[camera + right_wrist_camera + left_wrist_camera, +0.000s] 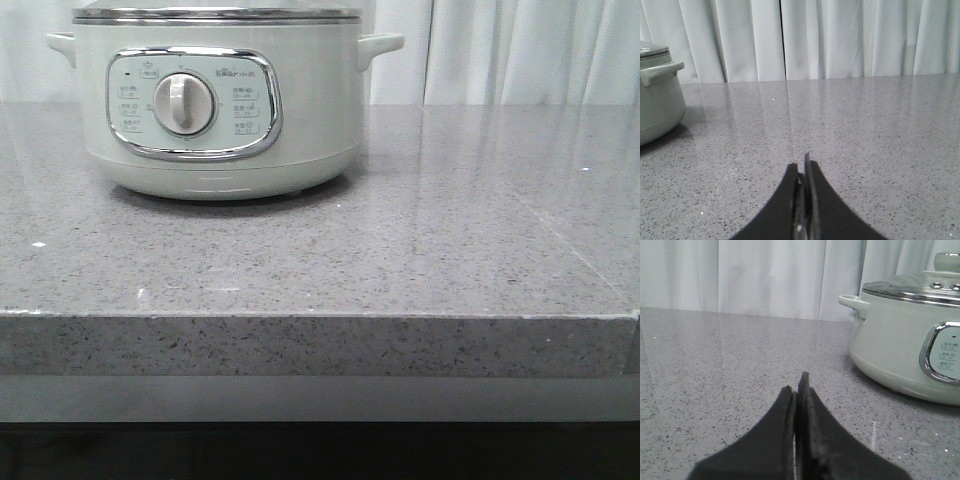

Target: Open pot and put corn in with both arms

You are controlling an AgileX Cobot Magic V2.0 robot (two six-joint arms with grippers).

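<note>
Pot (222, 100) stands at the table's (420, 250) far left, lid (912, 287) on; no corn visible in any view. Left gripper (799, 385) and right gripper (804, 165) pressed closed, empty. Risk: closed jaws reaching the knob (946, 261) would skid off, jolting the lid

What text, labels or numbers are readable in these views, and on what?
Nothing is legible.
Pot control panel: a brand line above the dial and small button labels on both sides, all too small and blurred to read.
Left wrist view: three panel labels, also unreadable.
Counter and curtain: no text.
</note>
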